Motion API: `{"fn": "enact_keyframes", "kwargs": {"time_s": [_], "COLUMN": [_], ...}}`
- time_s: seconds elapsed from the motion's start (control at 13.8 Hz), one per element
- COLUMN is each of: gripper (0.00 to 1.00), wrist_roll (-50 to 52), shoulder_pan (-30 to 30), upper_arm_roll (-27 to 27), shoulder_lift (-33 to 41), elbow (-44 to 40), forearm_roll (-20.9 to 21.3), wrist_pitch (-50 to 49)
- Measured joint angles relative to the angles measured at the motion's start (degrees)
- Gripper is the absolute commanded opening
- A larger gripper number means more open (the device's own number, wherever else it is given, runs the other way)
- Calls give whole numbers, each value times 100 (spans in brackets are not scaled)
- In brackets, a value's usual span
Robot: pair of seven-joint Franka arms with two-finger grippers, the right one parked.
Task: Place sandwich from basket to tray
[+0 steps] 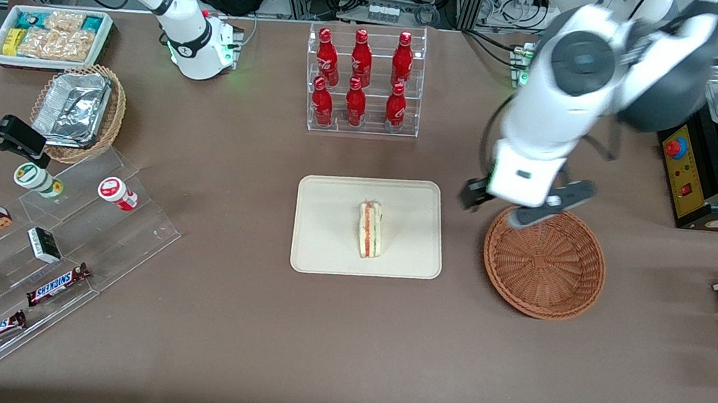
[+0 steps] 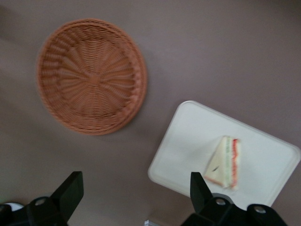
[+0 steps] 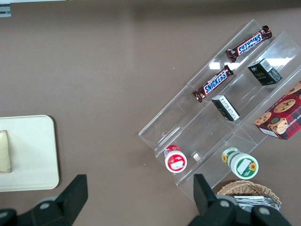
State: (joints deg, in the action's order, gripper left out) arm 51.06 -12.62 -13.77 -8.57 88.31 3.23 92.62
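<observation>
- sandwich [image 1: 369, 230] lies on the tray [image 1: 327, 251], about mid-tray, on its side with the red and green filling edge showing
- wrist view agrees: sandwich [image 2: 225, 162] rests on the tray [image 2: 188, 141], nothing touching it
- basket [image 1: 549, 265] holds nothing; bare wicker across the whole bowl, same in the wrist view [image 2: 91, 75]
- basket sits beside the tray, toward the working arm's end of the table, a gap of bare tablecloth between them
- gripper [image 1: 518, 208] hangs in the air above the basket rim on the edge farther from the front camera, clear of the tray
- fingers [image 2: 200, 188] spread wide, nothing between them; both black tips visible with bare table in the gap
- judgement: transfer itself looks done, sandwich out of the basket and released on the tray
- what's left, as I read it: at most the arm pulling away to a rest pose; no regrasp looks needed since the sandwich sits fully inside the rim
</observation>
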Motion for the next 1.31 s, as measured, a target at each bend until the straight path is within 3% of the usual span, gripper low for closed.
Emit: {"fn": "enact_keyframes", "kwargs": {"time_s": [0.29, 0.65, 0.87, 1.31], "gripper": [100, 100, 100, 100], "wrist_roll": [-2027, -4057, -4602, -4811], "shoulder_pan": [1078, 1978, 1900, 1688], "upper_arm_roll": [26, 82, 495, 574], "shoulder_lift": [575, 854, 870, 524], "elbow": [12, 52, -74, -579], "forearm_roll": [-202, -222, -307, -289], "wrist_pitch": [-1046, -1717, -1690, -1377]}}
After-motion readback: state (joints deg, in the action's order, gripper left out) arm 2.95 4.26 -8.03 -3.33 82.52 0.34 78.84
